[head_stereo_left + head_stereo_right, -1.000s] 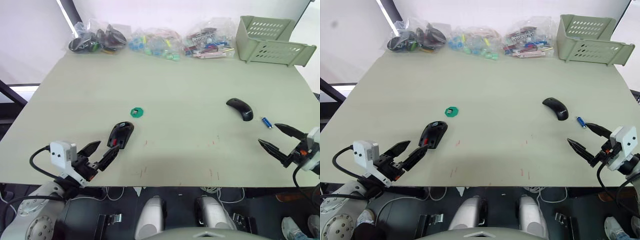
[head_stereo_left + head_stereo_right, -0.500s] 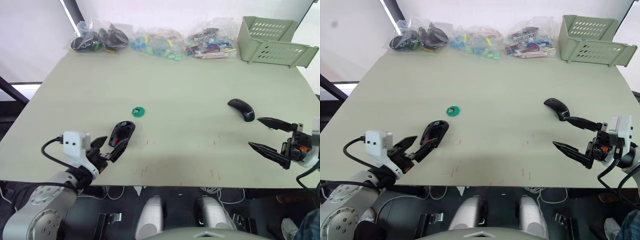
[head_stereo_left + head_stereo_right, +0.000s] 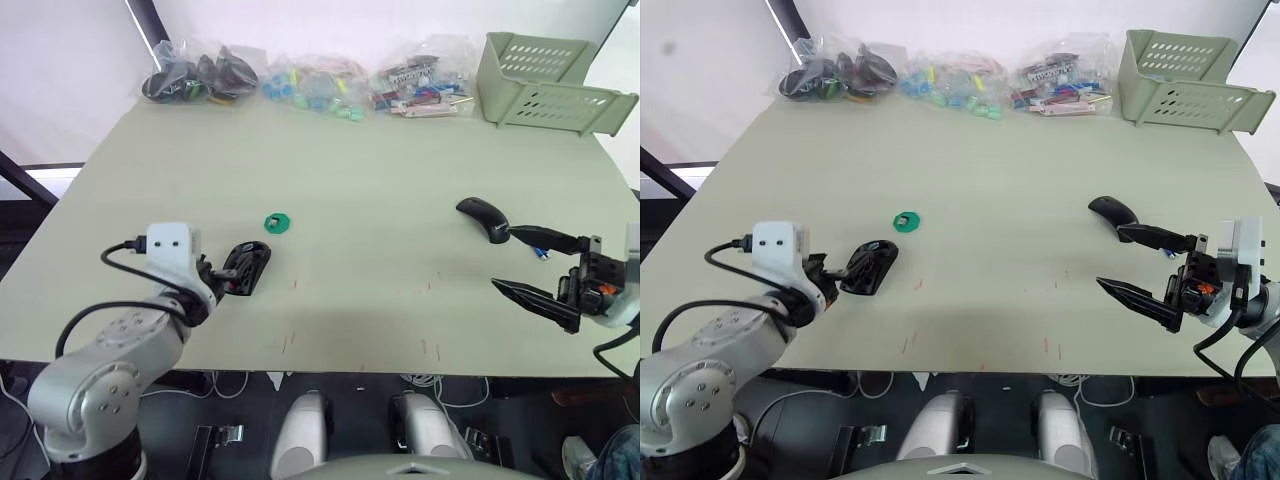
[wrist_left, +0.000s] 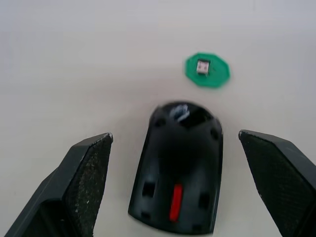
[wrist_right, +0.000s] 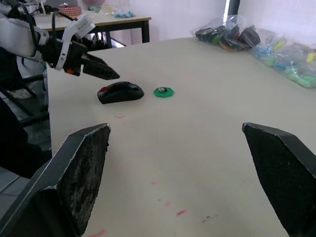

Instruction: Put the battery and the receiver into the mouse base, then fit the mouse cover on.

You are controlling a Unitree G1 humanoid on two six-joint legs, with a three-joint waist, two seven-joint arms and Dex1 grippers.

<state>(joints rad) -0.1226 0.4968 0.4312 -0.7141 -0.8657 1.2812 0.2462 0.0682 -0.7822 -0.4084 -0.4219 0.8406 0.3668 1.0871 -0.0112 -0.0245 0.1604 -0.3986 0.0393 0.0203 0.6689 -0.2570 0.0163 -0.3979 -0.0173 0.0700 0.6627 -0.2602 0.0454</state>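
One mouse base [image 3: 246, 269], one mouse cover [image 3: 483, 217], one battery [image 3: 539, 250], one green disc [image 3: 277, 222].

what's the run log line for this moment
left pincer: open, just short of mouse base | right pincer: open, empty, near battery | mouse cover: on table, unfitted

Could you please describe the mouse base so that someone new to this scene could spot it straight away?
On the pale table, look near the front edge on the robot's left, just ahead of the open left gripper. The mouse base is the thick black oval with a red patch inside, beside the green disc; the mouse cover is plain.
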